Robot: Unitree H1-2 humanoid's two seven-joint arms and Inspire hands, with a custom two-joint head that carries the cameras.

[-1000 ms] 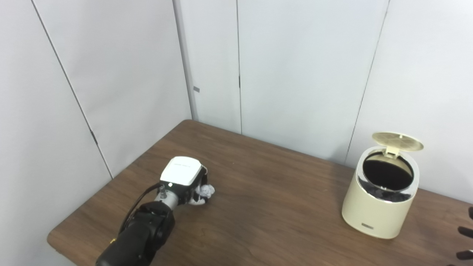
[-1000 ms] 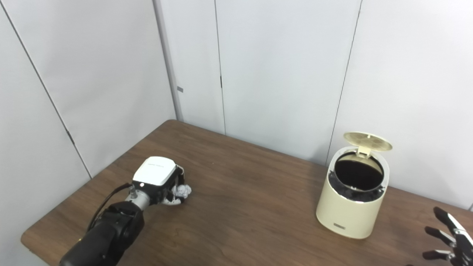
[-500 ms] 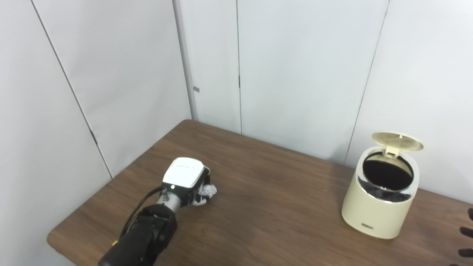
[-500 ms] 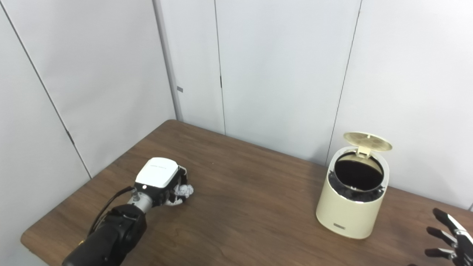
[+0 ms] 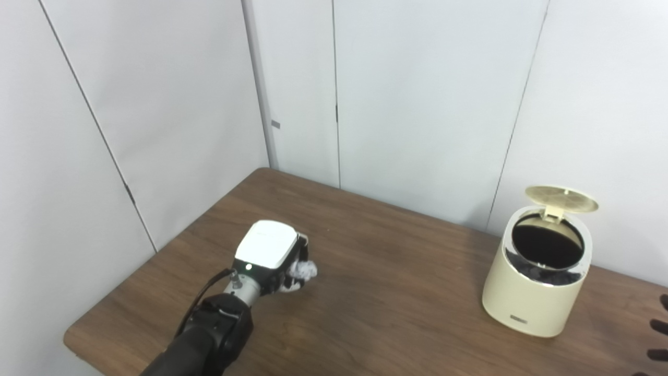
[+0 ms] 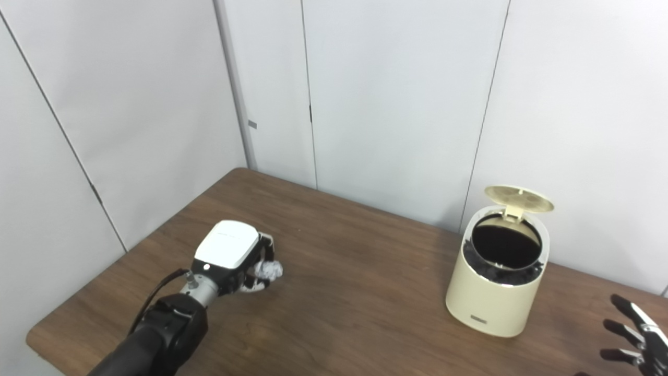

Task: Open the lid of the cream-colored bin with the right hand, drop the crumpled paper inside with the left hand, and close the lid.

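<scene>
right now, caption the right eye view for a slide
Left hand grips crumpled paper; cream bin stands open.

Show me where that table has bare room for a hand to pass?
Widest bare stretch: the table between the left hand, shut on the crumpled paper, and the open bin. The far corner behind that hand is bare too. Tightest: between the bin and the open right hand.

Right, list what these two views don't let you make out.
- Left hand: its fingers sit under the white back cover in both views, so their hold on the crumpled paper is mostly hidden.
- Right hand: cut off by the frame's corner; only dark fingertips show in the left eye view.
- Cream-colored bin: the inside is black shadow below the rim, contents unreadable.
- Front label on the bin: too small to read.
</scene>
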